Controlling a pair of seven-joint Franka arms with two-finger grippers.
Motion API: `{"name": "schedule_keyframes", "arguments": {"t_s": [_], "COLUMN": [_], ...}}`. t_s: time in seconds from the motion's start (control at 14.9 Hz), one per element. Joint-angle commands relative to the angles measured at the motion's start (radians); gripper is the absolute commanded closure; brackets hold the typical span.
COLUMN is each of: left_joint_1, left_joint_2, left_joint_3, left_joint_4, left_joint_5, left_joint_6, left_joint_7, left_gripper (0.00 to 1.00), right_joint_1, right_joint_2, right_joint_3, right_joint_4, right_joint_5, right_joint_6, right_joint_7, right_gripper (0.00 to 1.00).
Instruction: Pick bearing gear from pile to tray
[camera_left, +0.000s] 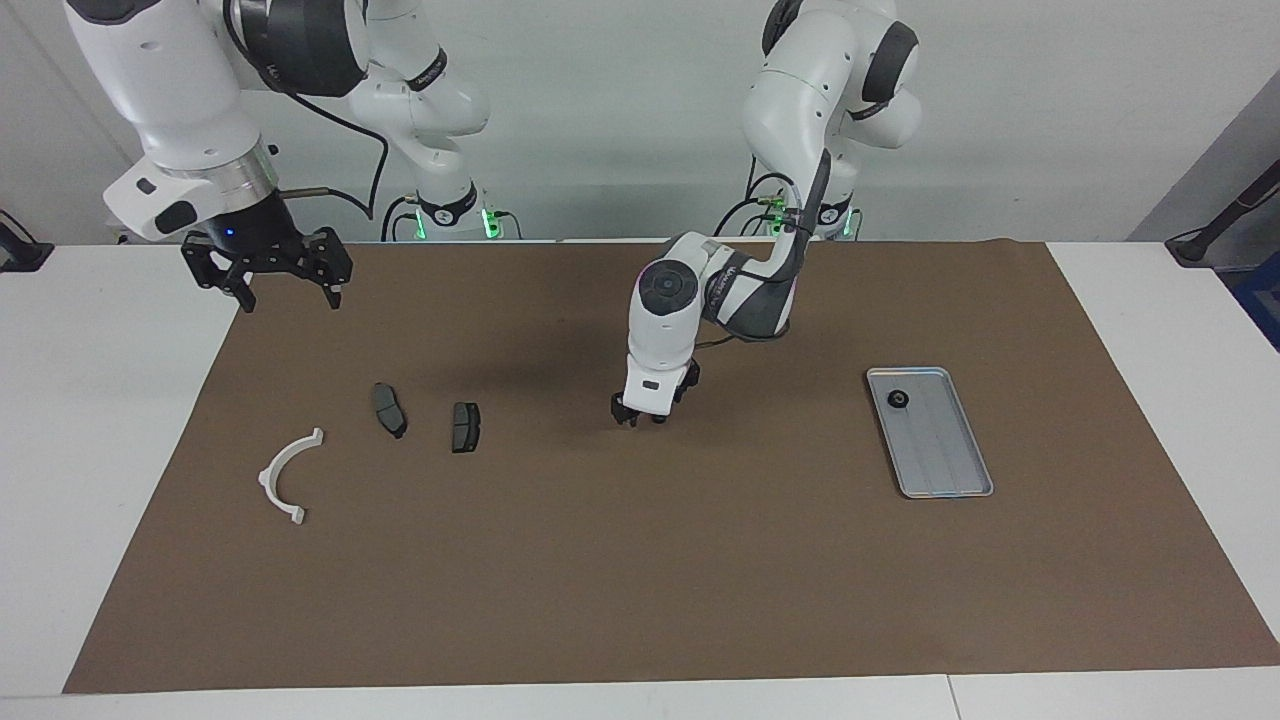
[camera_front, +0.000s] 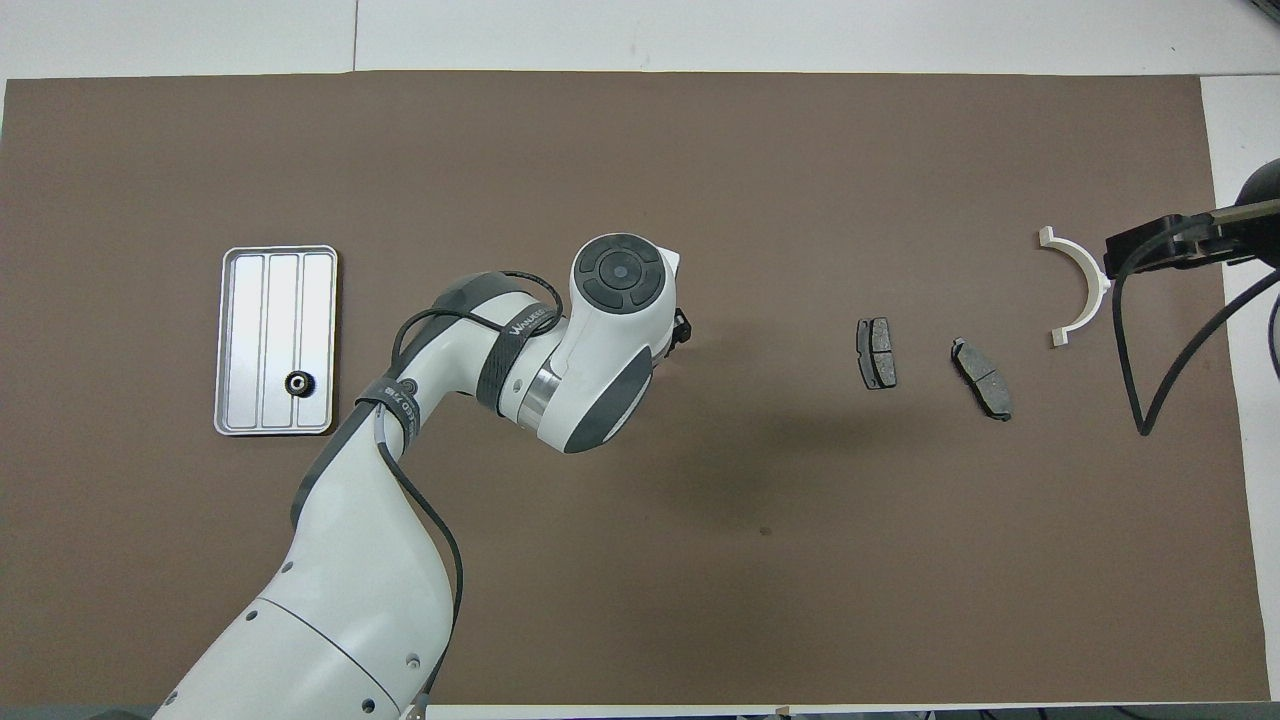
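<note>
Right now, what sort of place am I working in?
Most likely a robotics lab bench, not a workshop: two arms stand at a white table with a brown mat, a plain wall at the robots' end, and only the tray, a white bracket and two dark plates laid out.

Both arms have glossy white shells with rounded shapes. The left arm (camera_left: 700, 290) has dark grey joint covers and a round dark grey cap with raised segments on its last big joint. A black cable runs along it, held by dark bands with light lettering. A silver metal ring sits before its small black gripper (camera_left: 640, 415). The right arm (camera_left: 190, 90) has the same white and dark grey parts, a silver ring, a loose black cable and a small blue light on its black gripper (camera_left: 268, 272). Green lights shine at both bases.
</note>
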Motion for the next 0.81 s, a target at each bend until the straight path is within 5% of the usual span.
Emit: {"name": "schedule_keyframes", "arguments": {"t_s": [0.0,0.27,0.74], "left_joint_1": [0.0,0.003,0.015], "left_joint_2": [0.006,0.008,0.005], "left_joint_3": [0.006,0.007,0.007], "left_joint_4": [0.016,0.013,-0.015], "left_joint_5": [0.015,0.015,0.038], "left_joint_6": [-0.022,-0.017,0.015], "left_joint_7": [-0.011,-0.01,-0.01], "left_gripper": [0.25,0.29,0.3], "right_joint_1": [-0.006,0.109,0.114], "right_joint_2": [-0.035,-0.061,-0.087], "right_joint_3": [0.009,-0.136,-0.143], "right_joint_4": [-0.061,-0.102,-0.118], "right_joint_5": [0.022,0.023,0.025], "right_joint_6": [0.02,0.009,0.023], "right_joint_7": [0.016,0.007,0.013], "right_gripper": [0.0,0.0,0.0]}}
